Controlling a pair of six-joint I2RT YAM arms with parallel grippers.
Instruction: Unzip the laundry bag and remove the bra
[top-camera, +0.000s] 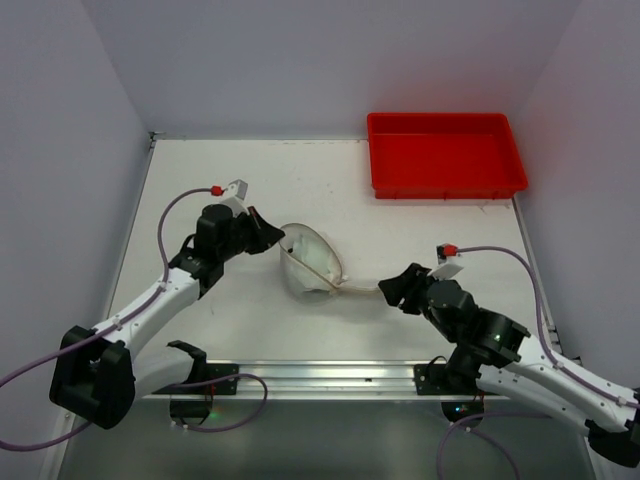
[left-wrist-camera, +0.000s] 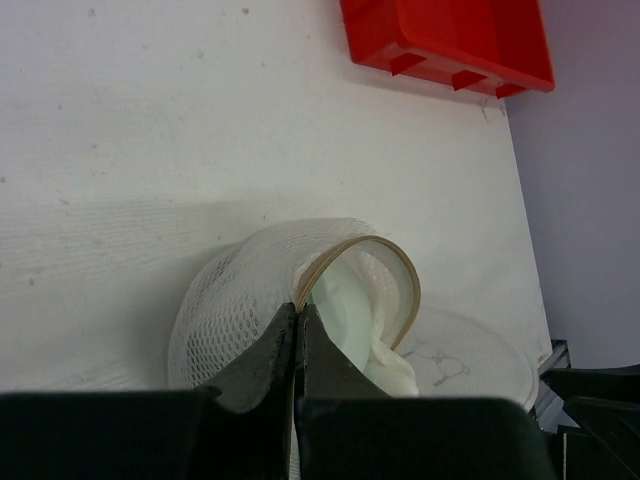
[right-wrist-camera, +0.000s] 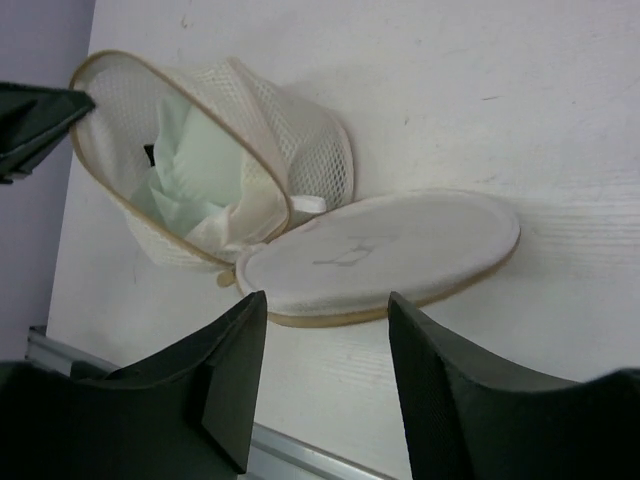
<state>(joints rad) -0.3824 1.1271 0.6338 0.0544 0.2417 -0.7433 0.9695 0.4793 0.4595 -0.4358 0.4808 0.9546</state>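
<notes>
Two grippers of mine flank the small white drum-shaped mesh laundry bag (top-camera: 305, 262), which sits near the middle of the white table (top-camera: 230, 190), tipped on its side with its mouth turned toward my right arm. My left gripper (left-wrist-camera: 300, 318) is clenched tight on the tan-trimmed rim of that mouth, pinching it at the top of the hoop so the opening stands up off the table. The round flat lid (right-wrist-camera: 390, 250) with the small black line drawing is unzipped and juts out in the air above the table, joined to the bag at the lower edge of the mouth and reaching out to my right. My right gripper (right-wrist-camera: 327, 305) is released, its two black fingers spread apart at the lid's near edge and holding nothing; whether they touch the lid I cannot tell. Inside the mouth the pale, soft bra (right-wrist-camera: 200, 170) lies bunched against the mesh wall, partly spilling out past the rim.

Open table surface stretches behind the bag to the red rectangular plastic tray (top-camera: 445, 155) in the far right corner, well apart from the bag. To the left the surface runs to the table's side edge. On the near side the silver metal rail (top-camera: 330, 375) along the front edge lies close to the lid, so I have little room there
</notes>
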